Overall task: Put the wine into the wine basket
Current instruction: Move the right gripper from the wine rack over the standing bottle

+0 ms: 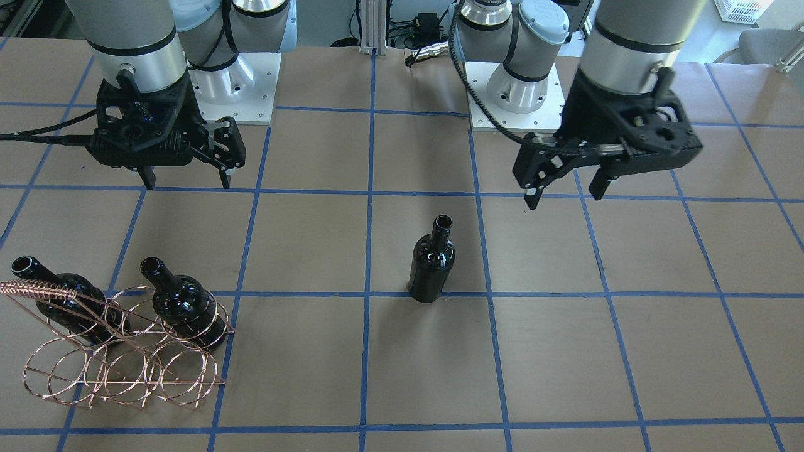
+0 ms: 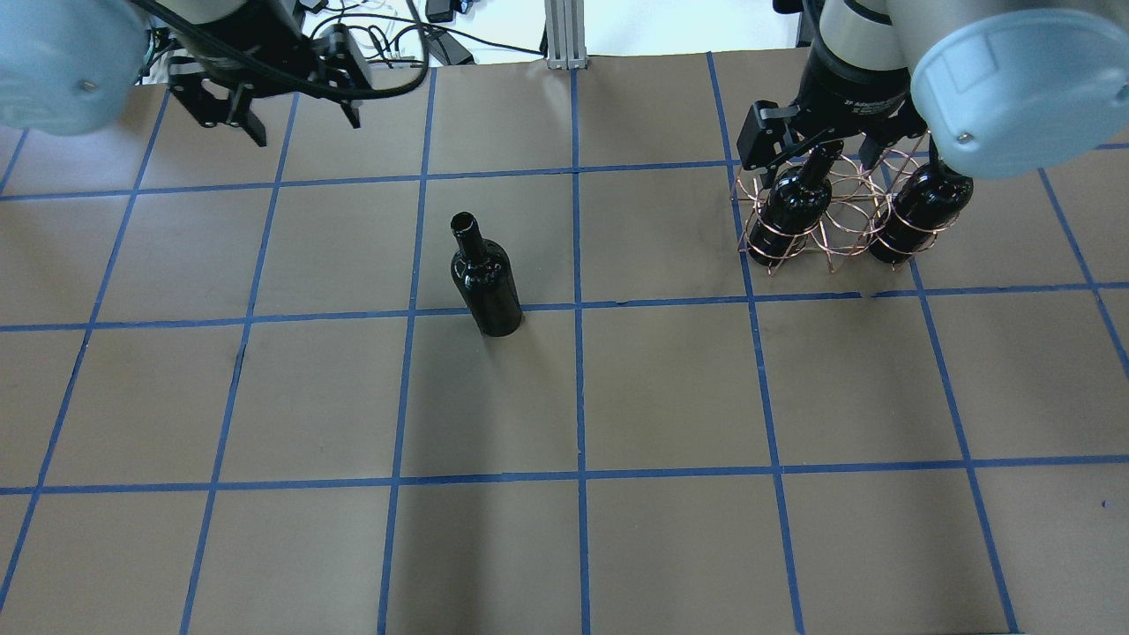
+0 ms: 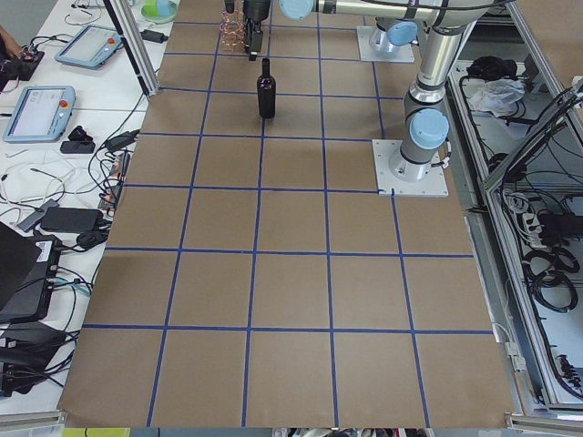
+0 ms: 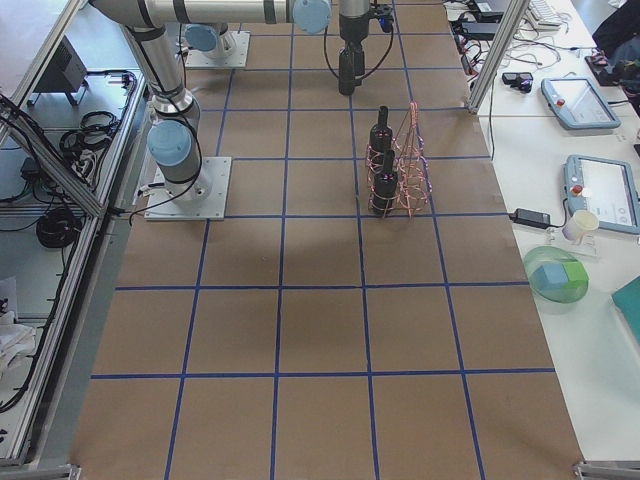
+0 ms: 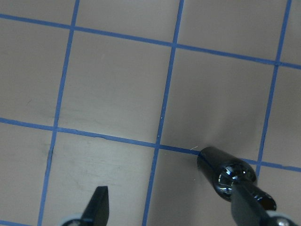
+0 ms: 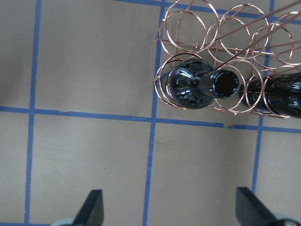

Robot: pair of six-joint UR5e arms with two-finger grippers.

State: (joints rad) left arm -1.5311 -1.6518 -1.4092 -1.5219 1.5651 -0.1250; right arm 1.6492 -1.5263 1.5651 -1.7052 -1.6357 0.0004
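Note:
A near-black wine bottle (image 1: 432,263) stands upright and alone near the table's middle; it also shows in the overhead view (image 2: 486,284). The copper wire wine basket (image 1: 38,290) stands on the robot's right side with two like bottles (image 1: 186,306) (image 1: 69,301) standing in its rings. My left gripper (image 1: 563,198) is open and empty, raised behind and to one side of the lone bottle, whose top shows beside one fingertip in the left wrist view (image 5: 225,170). My right gripper (image 1: 188,184) is open and empty, raised behind the basket (image 6: 188,44).
The table is brown paper with a blue tape grid (image 2: 578,309). Both arm bases (image 1: 232,81) stand on white plates at the robot's edge. Cables and tablets (image 3: 41,105) lie on a side bench past the far edge.

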